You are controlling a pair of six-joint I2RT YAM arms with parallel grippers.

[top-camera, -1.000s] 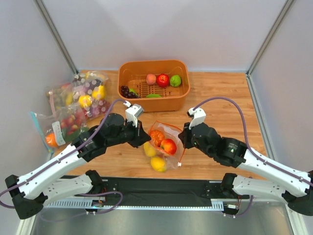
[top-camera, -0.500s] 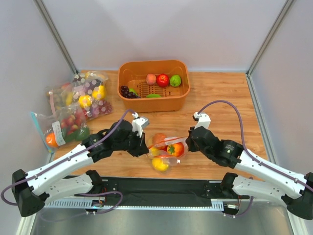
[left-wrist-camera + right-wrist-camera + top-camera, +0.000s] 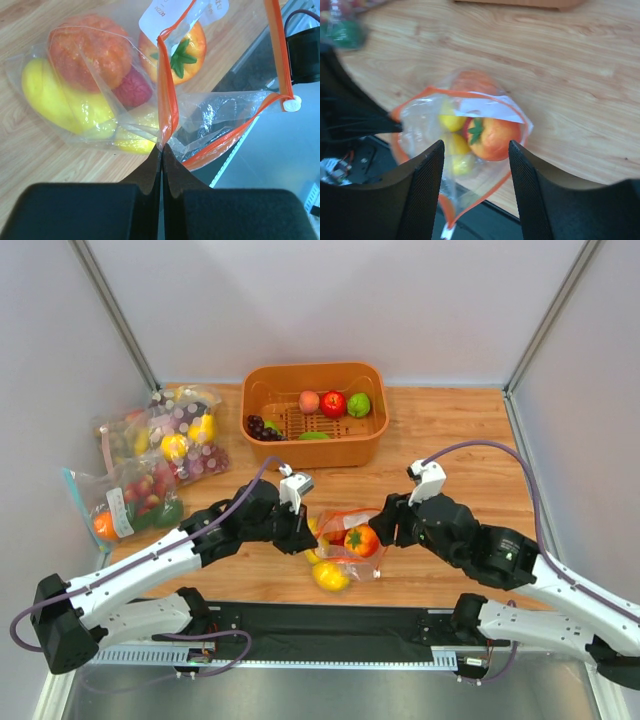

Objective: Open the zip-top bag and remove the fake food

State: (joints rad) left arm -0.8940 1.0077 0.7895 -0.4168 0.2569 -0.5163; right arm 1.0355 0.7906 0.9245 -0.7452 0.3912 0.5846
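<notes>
The zip-top bag [image 3: 343, 524] lies on the wood near the table's front edge with its mouth gaping. My left gripper [image 3: 162, 148] is shut on its orange-red zip strip [image 3: 167, 95] at one end of the mouth. Fake food fills the bag: an orange pepper [image 3: 90, 50], a red-orange fruit with a green stem [image 3: 495, 137], a yellow lemon [image 3: 55, 100] and a small red piece [image 3: 132, 90]. Just right of the bag, my right gripper [image 3: 475, 146] stands open and holds nothing. Its fingers [image 3: 427, 190] straddle the view of the bag. In the top view the left gripper [image 3: 306, 538] and right gripper [image 3: 386, 530] flank the bag.
An orange basket [image 3: 352, 448] at the back holds a peach, a red apple, a green fruit and grapes. Other filled bags [image 3: 170, 435] lie at the far left, one with a blue zip [image 3: 75, 502]. The bag's slider end [image 3: 447, 231] is near the black front rail.
The bag came down from between both grippers onto the table. My right gripper has let go of the zip strip and opened. The left gripper keeps its hold.
</notes>
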